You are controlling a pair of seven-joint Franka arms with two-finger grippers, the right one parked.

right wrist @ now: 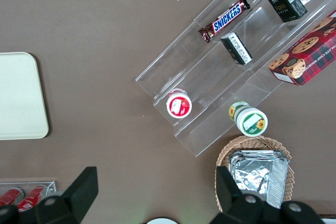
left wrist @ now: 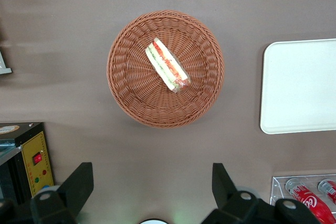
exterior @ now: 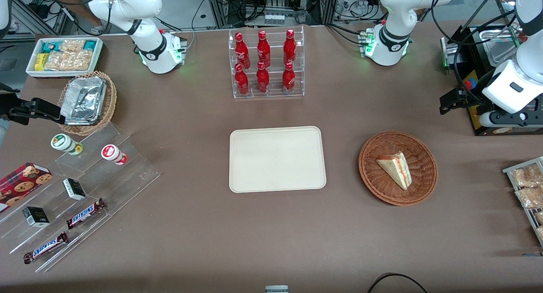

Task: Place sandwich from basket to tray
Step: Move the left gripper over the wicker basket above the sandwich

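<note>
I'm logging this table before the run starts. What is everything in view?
triangular white-bread sandwich: one, red and green filling, in the basket
round reddish-brown wicker basket: one, beside the tray, toward the working arm's end
flat cream rectangular tray: one, table centre
red bottles: six, in a clear rack, farther from the front camera than the tray
tan wicker basket of foil trays: one, toward the parked arm's end
Snickers bars: two, on clear steps
gripper: open, high above the table near the basket
</note>
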